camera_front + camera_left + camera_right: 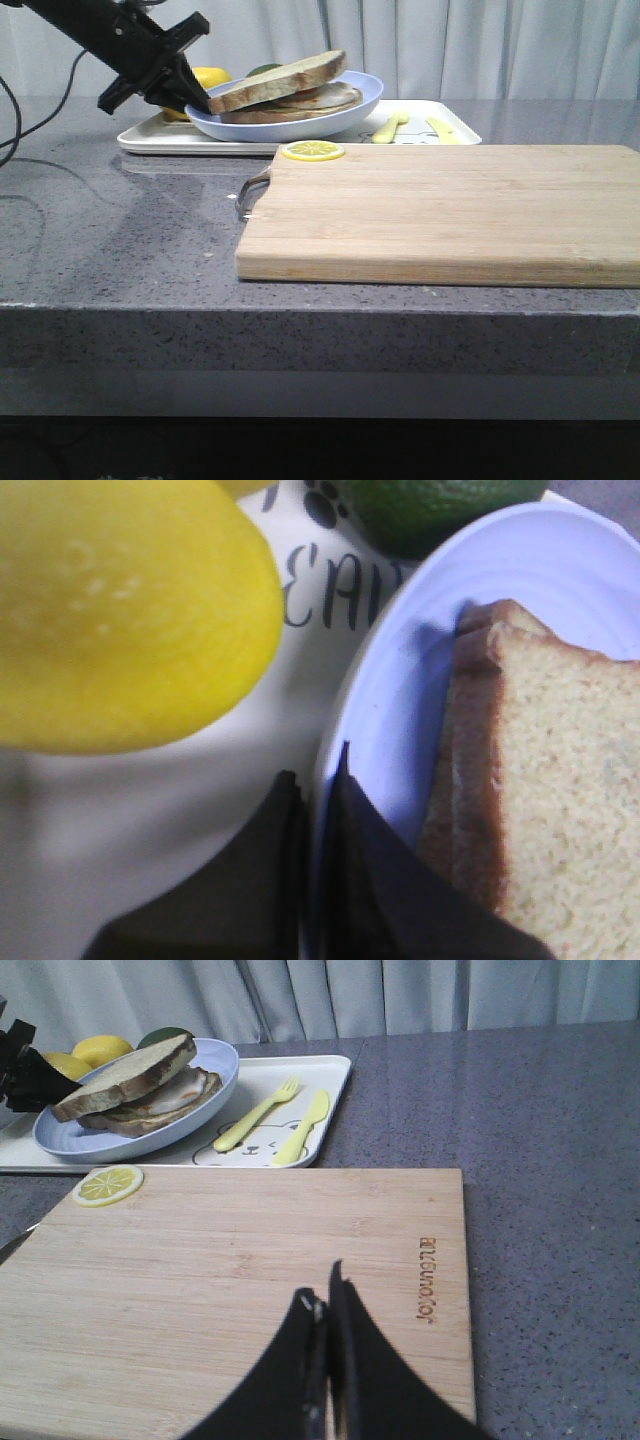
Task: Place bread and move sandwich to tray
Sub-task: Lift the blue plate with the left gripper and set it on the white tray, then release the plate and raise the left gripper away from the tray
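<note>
The light blue plate (pixel 370 95) with the sandwich is over the white tray (pixel 140 140) at the back left. The bread (pixel 280 82) lies tilted as the top slice, over the fried egg (pixel 325 97) and a lower slice. My left gripper (pixel 195 100) is shut on the plate's left rim; in the left wrist view its jaws (pixel 318 765) pinch the rim of the plate (pixel 400 680) beside the bread (pixel 560 810). My right gripper (pixel 325 1295) is shut and empty above the wooden cutting board (pixel 200 1260); it does not show in the front view.
The cutting board (pixel 440 210) fills the table's middle and right, with a lemon slice (pixel 312 151) at its far left corner. On the tray lie a yellow fork (pixel 390 127) and knife (pixel 440 128), lemons (pixel 210 76) and an avocado (pixel 262 70).
</note>
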Robot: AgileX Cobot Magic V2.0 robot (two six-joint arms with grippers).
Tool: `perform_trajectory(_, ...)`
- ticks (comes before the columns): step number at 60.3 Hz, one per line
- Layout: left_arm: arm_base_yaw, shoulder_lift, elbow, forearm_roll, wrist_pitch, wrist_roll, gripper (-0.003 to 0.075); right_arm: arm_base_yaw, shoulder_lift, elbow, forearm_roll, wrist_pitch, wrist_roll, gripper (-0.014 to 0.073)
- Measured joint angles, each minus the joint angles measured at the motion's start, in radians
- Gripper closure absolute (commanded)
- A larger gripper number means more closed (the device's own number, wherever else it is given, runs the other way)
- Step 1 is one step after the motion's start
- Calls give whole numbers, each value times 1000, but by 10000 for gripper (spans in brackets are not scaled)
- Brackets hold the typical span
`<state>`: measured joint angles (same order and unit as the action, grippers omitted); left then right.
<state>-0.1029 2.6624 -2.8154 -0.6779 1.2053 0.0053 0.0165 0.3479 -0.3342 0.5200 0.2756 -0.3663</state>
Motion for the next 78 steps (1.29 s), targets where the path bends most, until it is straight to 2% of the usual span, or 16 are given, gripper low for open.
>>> perform_trajectory(6,-6,2,0,0,-20,6,712,0,0,0,0,0,0,654)
perform_trajectory(12,-6,2,0,0,-26,11,614,0,0,0,0,0,0,654)
perform_trajectory(21,-6,2,0,-4,-26,19,403,0,0,0,0,0,0,654)
perform_trajectory(25,-6,2,0,-4,-26,22,342,0,0,0,0,0,0,654)
perform_trajectory(30,-6,2,0,0,-26,22,307,0,0,0,0,0,0,654)
perform_trajectory(43,-2,5,-31,0,11,22,318,0,0,0,0,0,0,654)
perform_trajectory(48,5,5,-70,0,32,22,346,0,0,0,0,0,0,654)
perform_trajectory(57,23,5,-119,-4,47,22,512,0,0,0,0,0,0,654)
perform_trajectory(65,31,0,-119,-8,53,22,732,0,0,0,0,0,0,654)
perform_trajectory(78,35,-91,-119,-10,57,22,741,0,0,0,0,0,0,654)
